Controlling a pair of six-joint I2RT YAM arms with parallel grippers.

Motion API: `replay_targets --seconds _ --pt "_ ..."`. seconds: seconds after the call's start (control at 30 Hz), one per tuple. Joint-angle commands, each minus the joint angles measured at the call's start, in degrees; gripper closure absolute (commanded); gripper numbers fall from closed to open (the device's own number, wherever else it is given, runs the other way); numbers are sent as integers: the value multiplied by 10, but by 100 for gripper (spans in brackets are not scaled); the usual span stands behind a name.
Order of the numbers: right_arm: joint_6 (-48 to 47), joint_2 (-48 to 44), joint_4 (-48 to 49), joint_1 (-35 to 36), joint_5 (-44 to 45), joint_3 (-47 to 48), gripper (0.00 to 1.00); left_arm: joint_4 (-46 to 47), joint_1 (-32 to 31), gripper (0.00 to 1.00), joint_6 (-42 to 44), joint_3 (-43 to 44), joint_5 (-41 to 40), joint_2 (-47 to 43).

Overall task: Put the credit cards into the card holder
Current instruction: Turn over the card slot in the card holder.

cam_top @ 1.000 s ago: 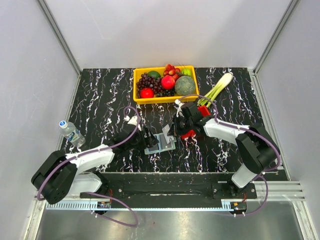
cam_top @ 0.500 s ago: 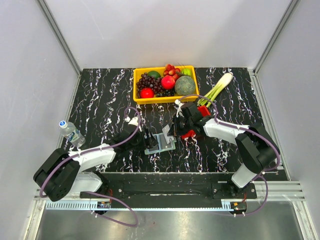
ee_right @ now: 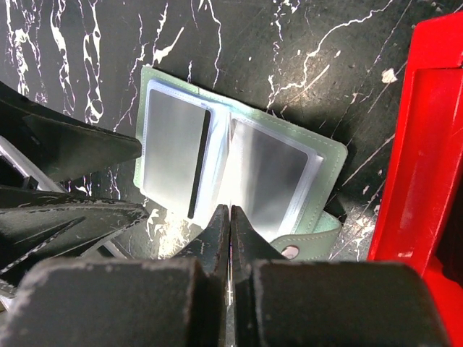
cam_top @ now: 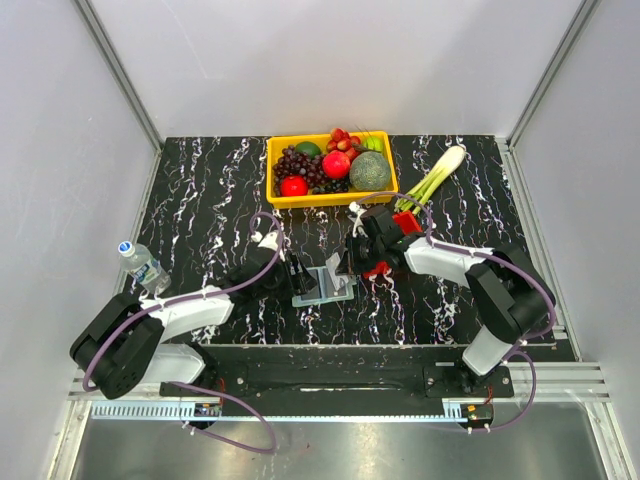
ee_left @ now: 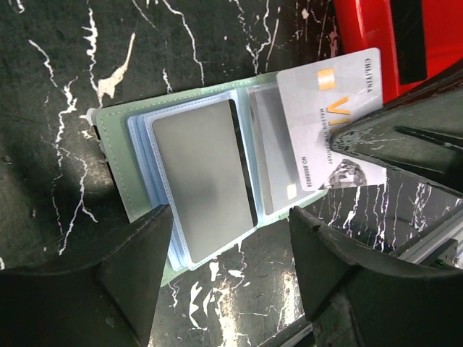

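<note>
Logged card holder (ee_left: 119, 159) lying open near middle of table's (cam_top: 200, 190) near edge.
Noted left gripper (ee_left: 230, 231) spread wide beside it, right gripper (ee_right: 229, 217) clamped on whitish credit card (ee_left: 322, 108).

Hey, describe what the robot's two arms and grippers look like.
Both the left arm and right arm have white links between bulky black joints, with a purple cable looping along each. The left gripper and right gripper have matte black, wedge-shaped fingers tapering to blunt tips. No markings show.
</note>
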Motion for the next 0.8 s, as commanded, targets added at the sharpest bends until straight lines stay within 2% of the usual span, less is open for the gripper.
replay_targets --seconds 0.0,0.4,0.77 --pt "-6 4 15 7 9 -2 98 53 0 32 -1 19 16 -15" --pt "-6 -8 19 7 24 -7 98 114 -4 37 -13 22 50 -5" --pt "5 -7 2 7 64 -11 98 183 -19 39 -26 52 94 64"
